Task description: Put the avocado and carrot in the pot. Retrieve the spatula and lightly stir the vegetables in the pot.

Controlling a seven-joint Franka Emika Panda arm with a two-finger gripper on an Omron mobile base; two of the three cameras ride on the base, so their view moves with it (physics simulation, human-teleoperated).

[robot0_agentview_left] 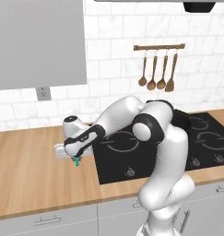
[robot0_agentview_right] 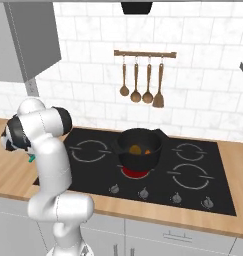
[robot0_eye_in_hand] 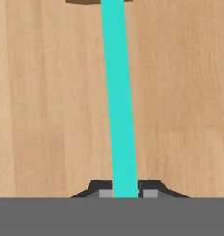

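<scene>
Wooden counter [robot0_agentview_left: 30, 170] wide and bare left of black cooktop [robot0_agentview_right: 193, 190].
Arm folds low over counter, hides part of cooktop in left base view.
Pot [robot0_agentview_right: 139, 148] on glowing front burner, orange vegetables [robot0_agentview_right: 135, 149] inside, pieces hard to tell apart.
Gripper [robot0_eye_in_hand: 125, 192] clamps spatula [robot0_eye_in_hand: 119, 101] handle between fingers; blade cut off at frame top.

No readable text, label, brand, number or sign appears on any surface in these views of the kitchen
</scene>
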